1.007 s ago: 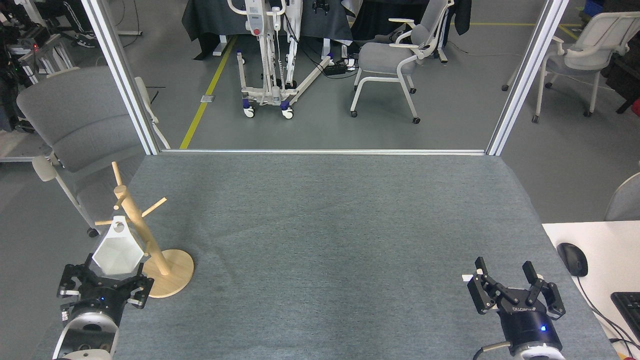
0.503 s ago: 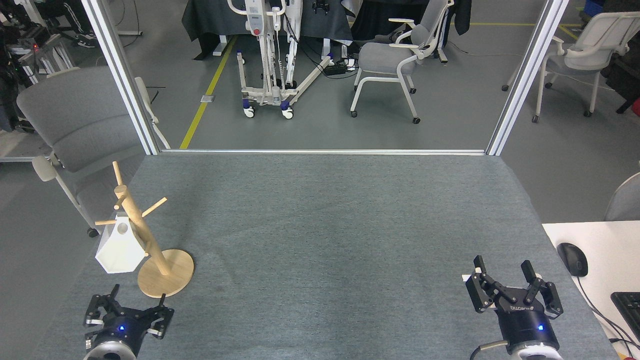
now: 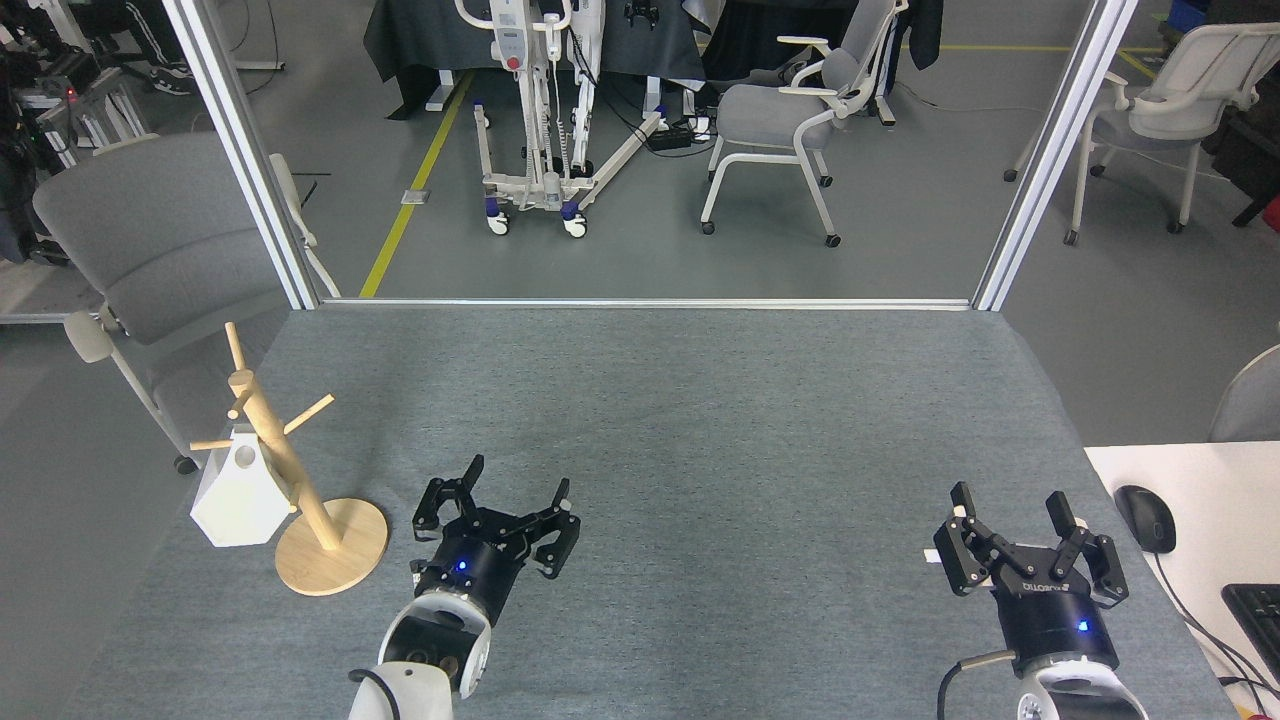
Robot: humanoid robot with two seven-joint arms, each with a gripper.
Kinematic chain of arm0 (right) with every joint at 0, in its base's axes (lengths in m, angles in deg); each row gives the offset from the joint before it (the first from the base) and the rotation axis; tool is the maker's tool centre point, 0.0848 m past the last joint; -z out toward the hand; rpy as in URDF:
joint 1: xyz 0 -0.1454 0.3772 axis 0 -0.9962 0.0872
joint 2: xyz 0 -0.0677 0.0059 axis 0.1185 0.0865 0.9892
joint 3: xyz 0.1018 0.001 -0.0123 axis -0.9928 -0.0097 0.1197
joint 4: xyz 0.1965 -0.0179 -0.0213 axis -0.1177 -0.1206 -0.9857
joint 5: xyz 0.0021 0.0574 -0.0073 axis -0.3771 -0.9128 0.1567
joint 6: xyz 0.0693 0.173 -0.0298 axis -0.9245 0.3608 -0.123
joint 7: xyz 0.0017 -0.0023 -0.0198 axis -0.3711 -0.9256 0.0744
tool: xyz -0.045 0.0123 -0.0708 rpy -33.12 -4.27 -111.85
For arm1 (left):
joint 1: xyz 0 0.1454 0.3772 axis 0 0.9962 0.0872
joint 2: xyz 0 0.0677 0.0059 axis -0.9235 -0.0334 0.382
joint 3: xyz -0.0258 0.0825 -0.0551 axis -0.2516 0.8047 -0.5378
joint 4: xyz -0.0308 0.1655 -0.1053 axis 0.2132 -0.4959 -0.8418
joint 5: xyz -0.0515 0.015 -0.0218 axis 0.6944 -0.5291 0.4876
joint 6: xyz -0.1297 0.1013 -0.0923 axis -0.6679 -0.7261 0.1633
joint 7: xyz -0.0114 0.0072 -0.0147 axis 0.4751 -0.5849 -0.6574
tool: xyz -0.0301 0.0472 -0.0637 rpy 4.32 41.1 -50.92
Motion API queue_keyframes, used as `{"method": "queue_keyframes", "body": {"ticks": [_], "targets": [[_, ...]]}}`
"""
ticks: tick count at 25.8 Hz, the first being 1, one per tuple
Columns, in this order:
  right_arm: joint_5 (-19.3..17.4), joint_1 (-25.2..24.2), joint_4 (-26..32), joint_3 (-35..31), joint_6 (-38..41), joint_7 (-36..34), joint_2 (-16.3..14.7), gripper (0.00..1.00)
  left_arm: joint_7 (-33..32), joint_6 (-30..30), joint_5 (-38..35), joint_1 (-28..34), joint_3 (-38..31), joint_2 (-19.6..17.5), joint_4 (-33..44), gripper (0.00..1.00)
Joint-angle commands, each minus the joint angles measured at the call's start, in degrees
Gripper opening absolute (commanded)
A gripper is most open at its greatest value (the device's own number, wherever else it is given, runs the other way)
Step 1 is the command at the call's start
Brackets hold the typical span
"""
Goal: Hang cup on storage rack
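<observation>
White and faceted, the cup (image 3: 240, 497) hangs by its handle from a peg on the left side of the bamboo rack (image 3: 290, 482), its body resting against the slanted pole. The rack's round base sits on the grey cloth-covered table (image 3: 700, 430), near the left edge. To the right of the rack, clear of it, the left gripper (image 3: 512, 487) hovers with fingers spread and empty. Well apart at the lower right, the right gripper (image 3: 1012, 512) is also spread wide, holding nothing.
</observation>
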Motion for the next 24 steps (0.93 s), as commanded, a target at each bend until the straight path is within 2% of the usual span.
{"method": "queue_keyframes", "body": {"ticks": [1, 5, 9, 12, 24], "targets": [[-0.04, 0.84, -0.15, 0.11, -0.08, 0.01, 0.13, 1.00, -1.04, -4.70, 2.98, -4.38, 4.16, 0.14, 0.35, 0.98], [-0.04, 1.36, -0.58, 0.20, 0.00, 0.01, -0.04, 1.00, -0.95, -6.72, 3.07, -3.41, 3.98, -0.04, 2.19, 0.98], [-0.12, 5.05, -5.68, 0.29, 0.09, -0.08, 0.04, 1.00, -0.34, -6.46, 3.16, 2.92, 4.07, -0.21, 6.76, 0.98], [-0.21, 6.11, -6.91, 0.20, 0.09, 0.01, -0.13, 1.00, -0.60, -6.46, 3.16, 6.70, 4.16, -0.21, 10.37, 0.98], [-0.21, 4.70, -6.39, 0.55, 0.71, 0.10, 0.75, 1.00, -0.87, -6.81, 6.50, 6.96, 3.98, -0.21, 10.46, 0.98]]}}
